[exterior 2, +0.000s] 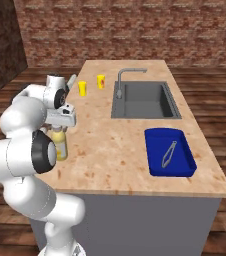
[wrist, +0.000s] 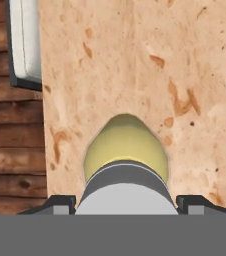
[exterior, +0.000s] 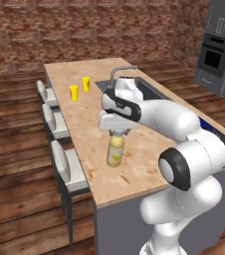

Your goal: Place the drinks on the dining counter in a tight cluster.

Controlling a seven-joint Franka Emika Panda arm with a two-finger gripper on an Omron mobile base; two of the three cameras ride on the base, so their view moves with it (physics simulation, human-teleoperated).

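Closest of all — jaws [exterior: 117, 133] down over the pale cap of the yellow bottle [exterior: 115, 152], one finger tip [wrist: 60, 204] on each side of the neck, spread wide. Hard to tell if squeezing the cap or just standing beside it. Bottle upright on the desk [exterior: 134, 164], base seemingly on the wood, near the stool-side edge, a stool [exterior: 67, 169] just past that edge.

Best way on, most likely: keep the bottle straight up, no tipping. Pick a spot well in from the edge — too close to the rim and a small bump could knock it to the floor. Let go only once the base sits flat, then lift straight up so nothing catches the cap.

Farther along the desk: two small yellow cups [exterior: 79, 88], well apart from the bottle. To the right of them, the sink [exterior 2: 144, 100] and faucet [exterior 2: 127, 80]. Good to leave room beside the bottle for more drinks.
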